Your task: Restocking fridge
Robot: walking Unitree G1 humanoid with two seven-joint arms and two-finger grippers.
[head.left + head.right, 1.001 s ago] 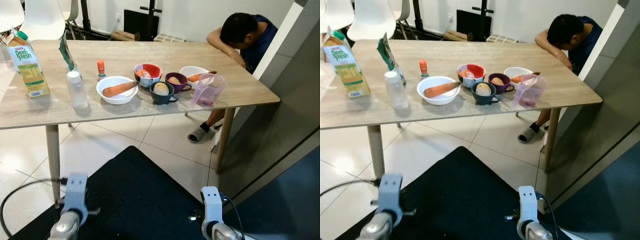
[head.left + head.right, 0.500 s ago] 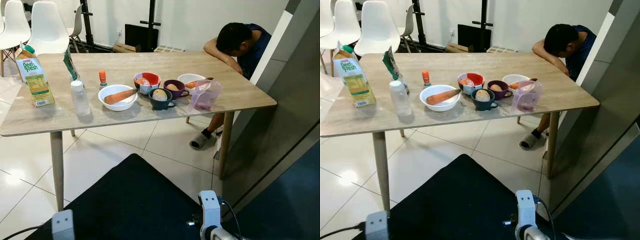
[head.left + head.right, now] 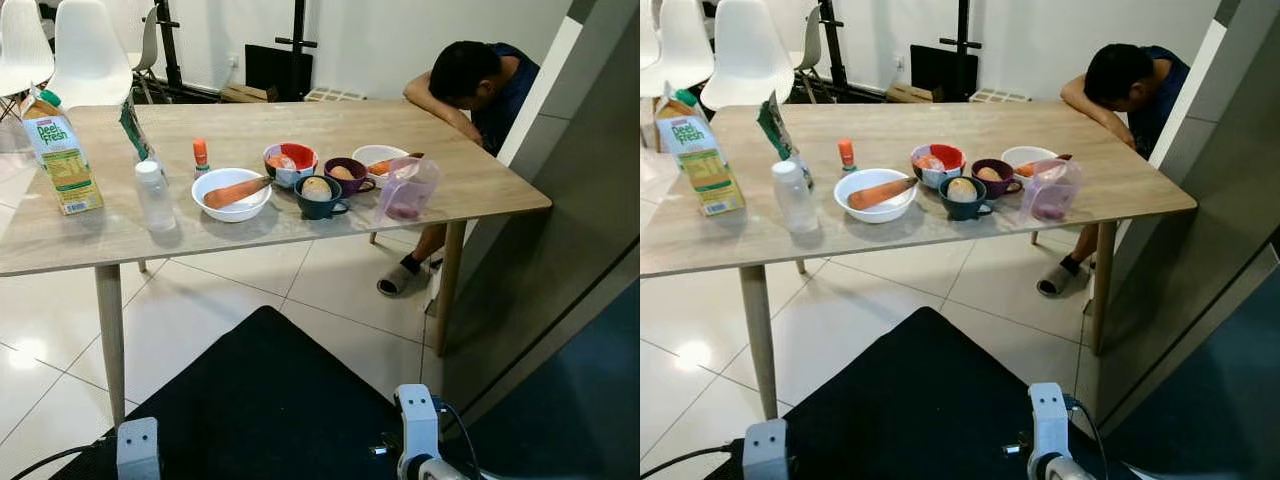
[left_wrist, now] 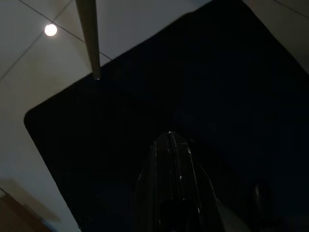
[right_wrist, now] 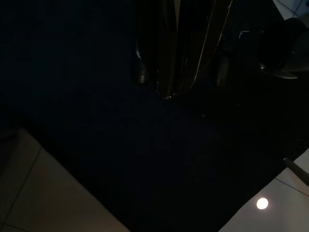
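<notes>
1. Home dining area: wooden table (image 3: 250,120), white chairs (image 3: 85,55), tiled floor (image 3: 45,340).
2. Juice carton (image 3: 60,150), bowls of vegetables (image 3: 232,192), person (image 3: 480,85) slumped at the table.

A long wooden table (image 3: 250,125) on slim tapered legs is standing on a glossy white tiled floor (image 3: 310,290), which is catching small bright reflections of light. A black mat (image 3: 270,400) is lying on the near floor, while white chairs (image 3: 85,55) are sitting at the far left before a white wall (image 3: 380,40). A grey panel (image 3: 580,230) is rising along the right.
</notes>
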